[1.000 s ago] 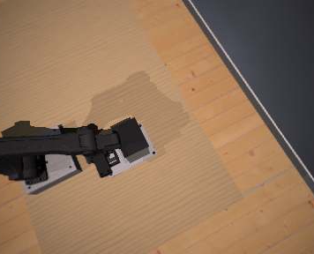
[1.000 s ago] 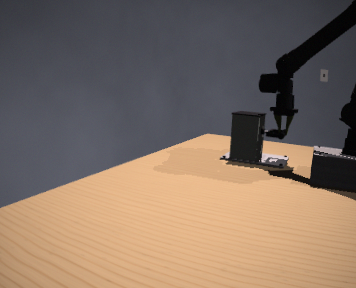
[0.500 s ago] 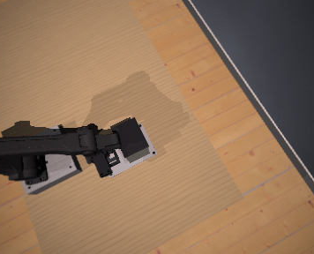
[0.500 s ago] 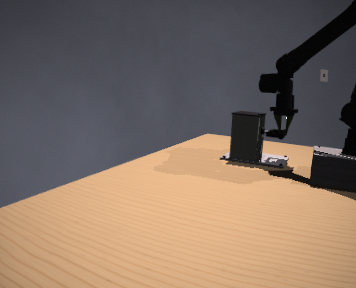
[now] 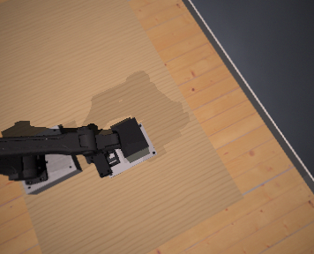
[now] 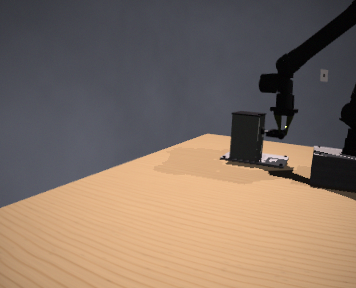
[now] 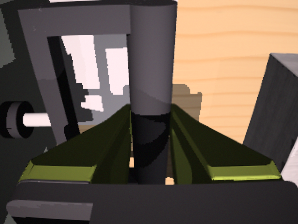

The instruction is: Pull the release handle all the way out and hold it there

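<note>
The release handle (image 6: 272, 133) (image 7: 152, 65) is a dark grey frame with a thick round grip bar. A short pale rod (image 7: 36, 120) joins it to a dark collar on the housing side. The housing is a tall dark box (image 5: 130, 136) (image 6: 246, 137) on a pale base plate (image 5: 151, 145) (image 6: 281, 164). My gripper (image 6: 283, 133) (image 7: 150, 113) is shut on the grip bar, one green finger on each side. It points down beside the box, above the plate. In the top view the arm hides part of the handle and the fingertips.
The arm's own base block (image 5: 60, 167) (image 6: 336, 172) stands a short way from the base plate, on the side away from the housing. A dark block (image 7: 272, 102) shows at the right of the wrist view. A wall with a small socket plate (image 6: 324, 75) is behind.
</note>
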`<action>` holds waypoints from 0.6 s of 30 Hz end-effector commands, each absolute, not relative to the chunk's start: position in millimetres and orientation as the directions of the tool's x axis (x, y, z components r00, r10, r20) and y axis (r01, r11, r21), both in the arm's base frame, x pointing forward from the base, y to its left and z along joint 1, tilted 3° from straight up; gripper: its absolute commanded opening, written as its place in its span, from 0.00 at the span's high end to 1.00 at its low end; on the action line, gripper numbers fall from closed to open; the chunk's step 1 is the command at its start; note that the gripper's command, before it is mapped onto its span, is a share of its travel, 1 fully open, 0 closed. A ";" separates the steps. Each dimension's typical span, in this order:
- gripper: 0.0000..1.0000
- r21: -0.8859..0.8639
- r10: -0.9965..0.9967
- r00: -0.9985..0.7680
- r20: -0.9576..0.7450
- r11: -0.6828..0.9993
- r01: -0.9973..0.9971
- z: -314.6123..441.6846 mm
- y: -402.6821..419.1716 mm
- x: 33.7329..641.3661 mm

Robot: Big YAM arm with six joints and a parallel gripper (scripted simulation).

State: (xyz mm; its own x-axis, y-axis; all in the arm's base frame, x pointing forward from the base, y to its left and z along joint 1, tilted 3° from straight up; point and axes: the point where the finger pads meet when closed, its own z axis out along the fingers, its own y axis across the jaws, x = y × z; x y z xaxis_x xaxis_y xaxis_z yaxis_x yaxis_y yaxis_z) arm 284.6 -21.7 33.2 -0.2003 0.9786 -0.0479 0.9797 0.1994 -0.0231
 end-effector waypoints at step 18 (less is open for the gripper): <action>1.00 -0.012 0.979 -0.198 -0.043 0.198 0.980 31.0 -29.7 254.1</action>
